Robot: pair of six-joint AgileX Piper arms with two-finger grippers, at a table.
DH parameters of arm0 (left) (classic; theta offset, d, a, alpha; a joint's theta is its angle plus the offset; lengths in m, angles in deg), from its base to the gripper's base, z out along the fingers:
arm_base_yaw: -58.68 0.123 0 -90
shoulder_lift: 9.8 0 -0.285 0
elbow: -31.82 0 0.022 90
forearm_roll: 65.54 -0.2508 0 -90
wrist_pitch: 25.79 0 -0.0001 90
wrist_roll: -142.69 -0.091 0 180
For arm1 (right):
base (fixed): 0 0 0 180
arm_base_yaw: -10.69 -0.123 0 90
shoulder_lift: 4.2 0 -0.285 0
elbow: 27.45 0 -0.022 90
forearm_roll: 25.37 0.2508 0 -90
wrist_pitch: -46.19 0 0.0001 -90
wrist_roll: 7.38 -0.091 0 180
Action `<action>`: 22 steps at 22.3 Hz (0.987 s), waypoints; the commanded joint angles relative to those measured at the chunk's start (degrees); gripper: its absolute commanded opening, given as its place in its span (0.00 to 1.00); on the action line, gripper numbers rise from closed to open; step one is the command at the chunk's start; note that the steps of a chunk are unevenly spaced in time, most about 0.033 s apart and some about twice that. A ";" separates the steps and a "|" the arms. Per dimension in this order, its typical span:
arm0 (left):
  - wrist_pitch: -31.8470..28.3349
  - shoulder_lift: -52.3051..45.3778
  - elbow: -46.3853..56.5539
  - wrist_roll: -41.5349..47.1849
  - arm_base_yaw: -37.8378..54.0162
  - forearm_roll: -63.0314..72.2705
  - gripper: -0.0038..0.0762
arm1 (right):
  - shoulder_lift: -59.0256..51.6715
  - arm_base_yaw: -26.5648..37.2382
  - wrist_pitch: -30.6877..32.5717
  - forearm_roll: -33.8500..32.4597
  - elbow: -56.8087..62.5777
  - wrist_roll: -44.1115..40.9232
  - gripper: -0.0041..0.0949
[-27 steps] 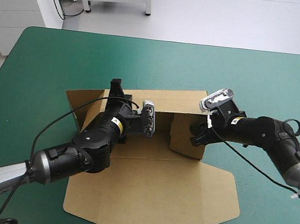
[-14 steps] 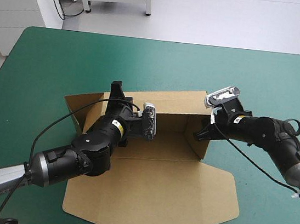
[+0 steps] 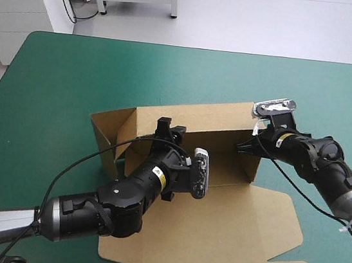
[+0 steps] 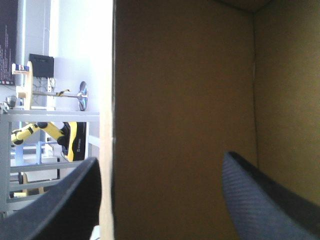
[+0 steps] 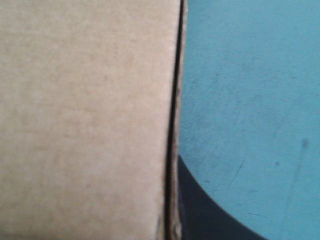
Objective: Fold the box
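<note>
Two wrist views are showing what the high view is hiding: the left gripper [image 4: 160,157] is straddling a wall of the box [image 3: 191,117], fingers spread, and the right gripper [image 5: 173,165] is pinching its right end wall. The box is sitting mid-table [image 3: 73,72], lid flat.

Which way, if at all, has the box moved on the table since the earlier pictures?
Yes. The box has slid toward the right edge of the table, leaving more bare table on its left side.
</note>
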 commanded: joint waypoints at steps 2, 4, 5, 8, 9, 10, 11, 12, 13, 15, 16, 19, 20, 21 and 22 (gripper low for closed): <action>0.85 -1.73 -2.40 1.34 -3.17 -7.06 0.66 | -1.69 0.29 -3.51 -5.41 -1.72 -3.28 0.03; 0.85 -1.73 -2.40 1.22 -3.65 -7.04 0.48 | -1.69 0.29 -3.38 -5.66 -1.72 -3.28 0.03; 0.85 -1.73 -2.40 1.08 -3.65 -6.92 0.36 | -1.69 0.29 -3.38 -5.66 -1.72 -3.28 0.03; 0.53 -1.73 -2.72 -0.86 -3.65 -5.15 0.05 | -1.69 0.29 -3.38 -5.66 -1.72 -3.28 0.02; 0.24 -1.73 -3.44 -4.27 -3.65 -1.75 0.08 | -1.69 0.29 -3.38 -5.66 -1.72 -3.28 0.02; 0.24 -1.73 -4.27 -9.01 -3.65 2.18 0.07 | -1.69 0.29 -3.38 -5.66 -1.72 -3.28 0.02; 1.07 -1.61 -7.40 -21.57 -3.65 16.39 0.07 | -1.69 0.29 -3.38 -5.66 -1.72 -3.28 0.02; 2.26 -1.52 -8.95 -26.46 -3.65 24.41 0.07 | -1.69 0.29 -3.38 -5.66 -1.72 -3.28 0.02; 3.79 -1.52 -10.93 -32.19 -3.65 32.31 0.07 | -1.69 0.29 -3.38 -5.66 -1.72 -3.28 0.02; 9.33 -1.52 -16.92 -45.11 -3.65 49.93 0.07 | -1.69 0.29 -3.38 -5.66 -1.72 -3.32 0.02; 10.89 -1.52 -18.51 -47.58 -3.65 53.03 0.07 | -1.69 0.29 -3.38 -5.55 -1.72 -3.32 0.02; 18.21 -1.52 -26.74 -52.87 -2.36 60.52 0.07 | -1.69 0.29 -3.27 -5.57 -1.72 -3.32 0.02; 18.78 -1.52 -27.97 -52.87 -1.25 60.52 0.07 | -1.69 0.29 -3.25 -5.57 -1.72 -3.32 0.02; 19.45 -1.52 -30.14 -52.87 2.42 60.52 0.07 | -1.69 0.29 -3.00 -5.57 -1.72 -3.32 0.02; 20.02 -1.52 -31.84 -52.87 6.70 60.62 0.07 | -1.69 0.29 -2.72 -5.57 -1.72 -3.32 0.02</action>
